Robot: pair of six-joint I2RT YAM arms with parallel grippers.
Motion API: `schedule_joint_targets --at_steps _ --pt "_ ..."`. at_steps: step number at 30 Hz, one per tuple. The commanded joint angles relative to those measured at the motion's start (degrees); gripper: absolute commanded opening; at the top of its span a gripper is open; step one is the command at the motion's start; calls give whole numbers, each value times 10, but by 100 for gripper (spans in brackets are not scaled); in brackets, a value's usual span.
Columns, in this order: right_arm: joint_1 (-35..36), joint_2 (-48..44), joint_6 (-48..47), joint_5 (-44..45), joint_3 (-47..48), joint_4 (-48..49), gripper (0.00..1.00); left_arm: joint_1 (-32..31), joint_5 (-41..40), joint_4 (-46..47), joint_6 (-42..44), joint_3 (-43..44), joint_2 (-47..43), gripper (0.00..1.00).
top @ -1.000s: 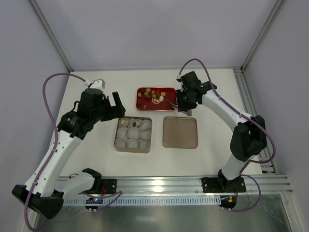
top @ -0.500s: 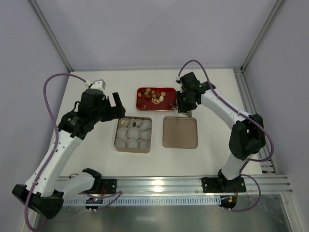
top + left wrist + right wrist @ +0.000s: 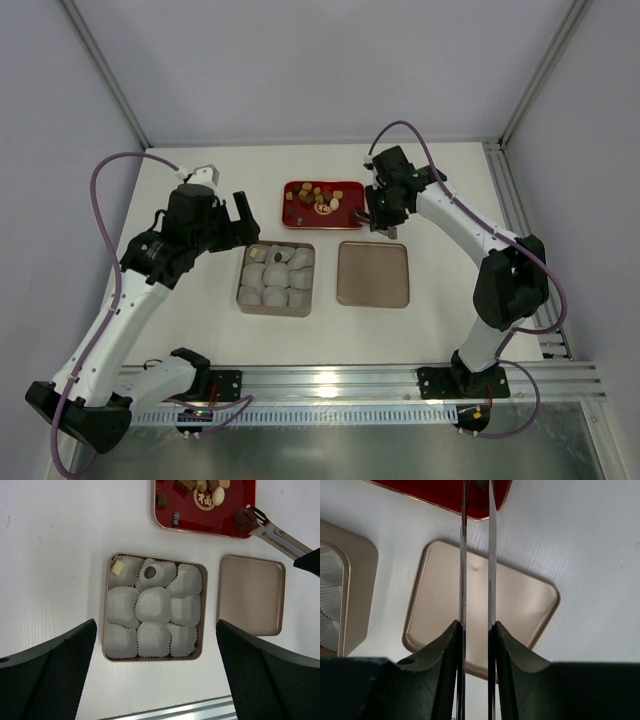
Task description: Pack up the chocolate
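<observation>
You are at the pick: your right fingers (image 3: 437, 652) are clamped on the tongs (image 3: 476, 555), whose tips meet a dark brown chocolate (image 3: 243, 518) at the red tray's (image 3: 210, 522) corner. The next move, I judge, calls for a firm pinch, then a lift to an empty paper cup (image 3: 154, 605) in the tin (image 3: 155, 658). Your left fingers (image 3: 50, 675) stand wide apart above it.

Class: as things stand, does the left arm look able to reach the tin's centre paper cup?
Probably yes: the open left gripper hangs over the uncovered tin; its lid lies aside.
</observation>
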Motion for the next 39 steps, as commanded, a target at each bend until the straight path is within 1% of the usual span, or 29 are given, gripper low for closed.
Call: schedule_joint_targets --at_steps 1,16,22,27,34,39 --pt "3 0 1 6 41 1 32 2 3 21 -2 1 -10 100" --pt "4 -8 15 -7 62 8 31 2 -1 17 2 4 -12 100" --pt "3 -20 23 -30 62 12 31 2 1 18 3 4 -10 100" --pt "3 -41 33 -66 53 22 31 2 2 21 2 4 -8 100" --pt "30 -75 46 -80 42 27 30 2 5 25 0 2 -7 100" --pt "85 -99 60 -62 30 26 30 2 6 27 -1 -1 -7 100"
